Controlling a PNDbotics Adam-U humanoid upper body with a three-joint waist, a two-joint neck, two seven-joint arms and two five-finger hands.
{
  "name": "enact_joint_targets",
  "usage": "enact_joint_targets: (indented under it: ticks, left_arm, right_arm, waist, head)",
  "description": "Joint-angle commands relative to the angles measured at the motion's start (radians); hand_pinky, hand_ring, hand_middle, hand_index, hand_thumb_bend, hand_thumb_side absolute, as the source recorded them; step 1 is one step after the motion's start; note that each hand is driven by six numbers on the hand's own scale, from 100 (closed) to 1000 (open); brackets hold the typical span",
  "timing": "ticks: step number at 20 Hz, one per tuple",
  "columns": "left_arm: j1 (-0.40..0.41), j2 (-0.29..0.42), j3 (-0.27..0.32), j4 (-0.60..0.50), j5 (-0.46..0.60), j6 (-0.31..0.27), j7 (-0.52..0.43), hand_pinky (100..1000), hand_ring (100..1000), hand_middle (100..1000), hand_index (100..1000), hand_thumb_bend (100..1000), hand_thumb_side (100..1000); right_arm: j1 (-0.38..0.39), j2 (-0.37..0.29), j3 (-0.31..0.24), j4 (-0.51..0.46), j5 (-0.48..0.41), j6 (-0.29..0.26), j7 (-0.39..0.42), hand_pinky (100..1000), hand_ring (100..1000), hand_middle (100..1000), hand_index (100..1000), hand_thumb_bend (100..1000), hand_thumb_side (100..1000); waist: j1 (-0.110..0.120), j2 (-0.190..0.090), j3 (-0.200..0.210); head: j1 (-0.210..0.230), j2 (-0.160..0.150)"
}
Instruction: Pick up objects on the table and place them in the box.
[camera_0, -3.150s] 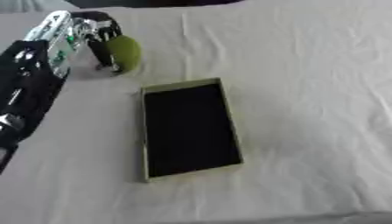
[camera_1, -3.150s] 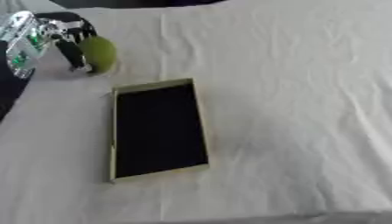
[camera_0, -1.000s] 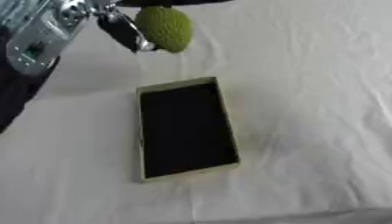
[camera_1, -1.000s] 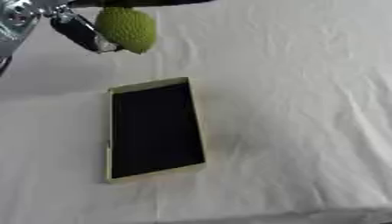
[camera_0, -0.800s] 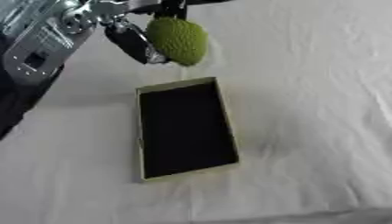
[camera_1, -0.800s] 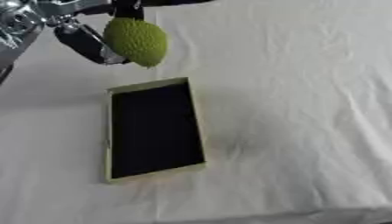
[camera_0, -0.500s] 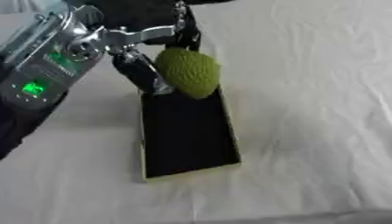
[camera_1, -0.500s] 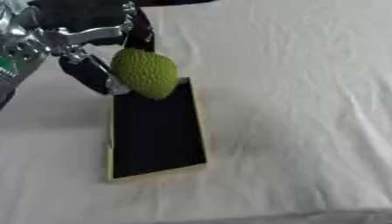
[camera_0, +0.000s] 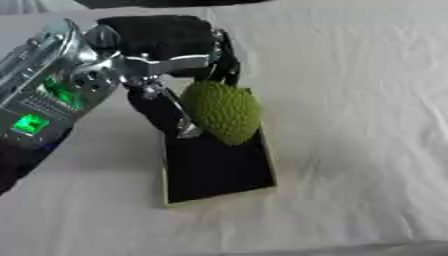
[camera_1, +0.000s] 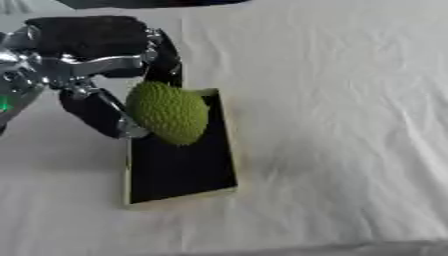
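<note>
Over box (camera_0: 219, 172): left hand (camera_0: 171, 67) grasping green bumpy fruit (camera_0: 220, 112); left-eye view shows arm's green light.

worktop (camera_0: 350, 75): covered w/ wrinkled white cloth
box (camera_0: 219, 172): flat, black inside, pale rim, lies directly on cloth

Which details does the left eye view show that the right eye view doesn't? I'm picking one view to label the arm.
Only the left eye view shows the arm's silver casing with its two lit green patches in full. Only the right eye view shows a wider stretch of bare white cloth to the right of the box. Both show the left hand holding the bumpy green fruit over the far end of the black-lined box. The right hand appears in neither.
</note>
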Motion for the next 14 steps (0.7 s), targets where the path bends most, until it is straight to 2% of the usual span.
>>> enact_joint_targets:
  ticks: [1,3,4,7,14]
  left_arm:
    - [-0.011,0.011,0.0,-0.01,0.003,0.014,-0.014,509,487,439,604,392,100]
    - [-0.01,0.009,-0.001,-0.007,0.001,0.013,-0.015,509,487,439,604,392,100]
    - [-0.007,0.005,-0.007,0.0,0.001,0.014,-0.018,552,519,474,641,420,100]
    - [-0.001,-0.013,-0.024,0.033,-0.005,0.013,-0.026,569,533,487,653,433,100]
    - [0.013,-0.038,-0.057,0.103,-0.039,-0.023,-0.032,622,582,540,692,468,100]
  right_arm:
    - [-0.011,-0.014,-0.008,-0.016,-0.005,0.0,0.003,865,698,616,818,100,643]
    - [-0.011,-0.014,-0.008,-0.016,-0.005,0.0,0.003,865,698,616,818,100,643]
    - [-0.011,-0.013,-0.008,-0.016,-0.005,0.0,0.003,865,698,616,818,100,642]
    - [-0.011,-0.011,-0.008,-0.016,-0.005,0.001,0.005,866,698,616,818,100,642]
    - [-0.011,-0.008,-0.009,-0.016,-0.004,0.004,0.007,866,698,615,818,100,641]
  waist:
    - [-0.007,-0.017,-0.001]
    - [-0.007,-0.017,-0.001]
    - [-0.007,-0.017,-0.002]
    - [-0.007,-0.016,-0.003]
    - [-0.007,-0.015,-0.006]
  head:
    - [0.002,-0.013]
    - [0.002,-0.013]
    - [0.002,-0.014]
    - [0.003,-0.016]
    - [0.006,-0.017]
